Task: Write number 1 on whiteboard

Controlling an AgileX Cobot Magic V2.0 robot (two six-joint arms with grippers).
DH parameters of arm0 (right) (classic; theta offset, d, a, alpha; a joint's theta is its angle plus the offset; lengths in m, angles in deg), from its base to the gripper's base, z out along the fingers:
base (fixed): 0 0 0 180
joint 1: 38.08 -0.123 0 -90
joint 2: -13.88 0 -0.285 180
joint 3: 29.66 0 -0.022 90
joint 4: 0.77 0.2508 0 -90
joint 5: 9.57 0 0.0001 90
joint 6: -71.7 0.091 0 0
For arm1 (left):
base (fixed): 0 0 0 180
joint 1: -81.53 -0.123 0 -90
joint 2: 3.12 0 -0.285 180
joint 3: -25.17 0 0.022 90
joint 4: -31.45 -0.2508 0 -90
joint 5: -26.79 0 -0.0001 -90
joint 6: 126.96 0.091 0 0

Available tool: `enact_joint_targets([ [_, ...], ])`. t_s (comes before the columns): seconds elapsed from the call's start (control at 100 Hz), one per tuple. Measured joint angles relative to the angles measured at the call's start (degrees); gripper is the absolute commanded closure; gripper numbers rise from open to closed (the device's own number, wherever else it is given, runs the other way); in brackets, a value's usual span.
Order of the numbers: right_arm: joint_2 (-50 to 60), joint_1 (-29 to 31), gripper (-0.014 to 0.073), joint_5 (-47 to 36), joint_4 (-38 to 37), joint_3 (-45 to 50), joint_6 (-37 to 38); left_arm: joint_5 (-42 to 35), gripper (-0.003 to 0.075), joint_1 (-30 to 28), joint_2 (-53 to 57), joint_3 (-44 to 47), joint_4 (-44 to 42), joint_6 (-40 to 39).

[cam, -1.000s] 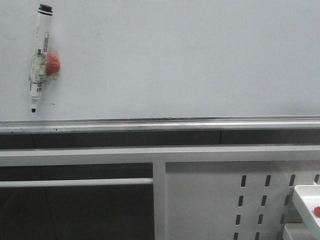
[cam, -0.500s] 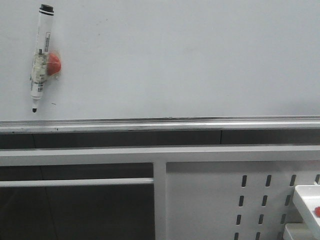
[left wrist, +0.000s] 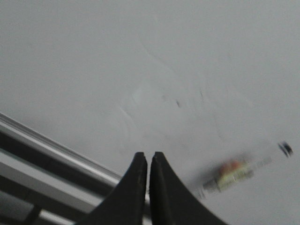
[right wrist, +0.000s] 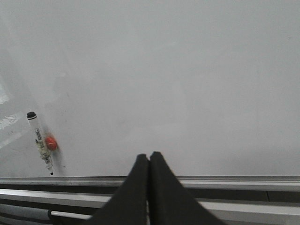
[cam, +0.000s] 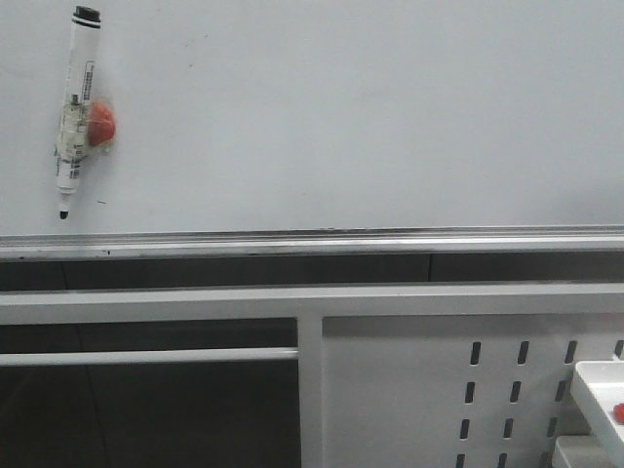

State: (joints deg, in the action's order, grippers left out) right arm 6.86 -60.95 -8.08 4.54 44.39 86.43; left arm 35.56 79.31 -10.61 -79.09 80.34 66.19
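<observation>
The whiteboard (cam: 370, 117) fills the upper part of the front view, pale grey-white with a silver rail (cam: 312, 242) along its lower edge. No number 1 stroke shows on it. A white-barrelled marker pen (cam: 74, 112) hangs on the board at its left, held by a red magnet (cam: 101, 125), tip down. It also shows in the left wrist view (left wrist: 232, 174) and in the right wrist view (right wrist: 41, 143). My left gripper (left wrist: 148, 157) is shut and empty, short of the board. My right gripper (right wrist: 149, 157) is shut and empty, facing the board's lower middle. Neither gripper shows in the front view.
Below the rail runs a white metal frame (cam: 312, 302) with a white perforated panel (cam: 468, 390) at the lower right. A white tray corner (cam: 600, 395) with a small red item sits at the far right edge.
The marker sits very slightly higher and further left in the front view than before. Nothing else has visibly changed.
</observation>
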Motion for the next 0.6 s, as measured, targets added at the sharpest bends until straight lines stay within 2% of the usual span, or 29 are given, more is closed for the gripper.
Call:
enact_joint_targets([
  [0.08,0.0,0.0,0.0616,5.5,-1.5,-4.5,0.0,7.8,0.0603,0.0,0.0,-4.0,-3.0,1.9],
  [0.18,-2.6,0.0,0.0485,12.1,-3.7,-10.4,-0.8,13.2,0.0415,0.0,-1.7,-10.5,-3.8,7.8],
  [0.25,-5.8,0.0,0.0398,15.8,-4.3,-13.6,-2.1,16.0,0.0357,0.0,-4.6,-15.4,-3.4,12.8],
  [0.34,-10.7,0.0,0.0348,18.6,-4.8,-16.5,-3.3,22.0,0.0379,0.0,-10.1,-21.1,-3.0,20.7],
  [0.4,-14.0,0.0,0.0347,19.1,-4.9,-17.3,-3.6,27.4,0.0424,0.0,-14.5,-23.9,-3.7,26.1],
  [0.45,-16.4,0.0,0.0347,19.1,-4.9,-17.8,-3.7,29.7,0.0471,0.5,-17.6,-25.5,-5.7,27.5],
  [0.52,-19.1,0.0,0.0347,19.1,-4.9,-18.2,-3.7,31.5,0.0506,2.0,-21.0,-27.1,-13.5,26.1],
  [0.6,-21.0,0.0,0.0347,18.9,-4.9,-18.2,-3.8,34.2,0.0505,3.8,-23.8,-28.4,-28.0,20.6],
])
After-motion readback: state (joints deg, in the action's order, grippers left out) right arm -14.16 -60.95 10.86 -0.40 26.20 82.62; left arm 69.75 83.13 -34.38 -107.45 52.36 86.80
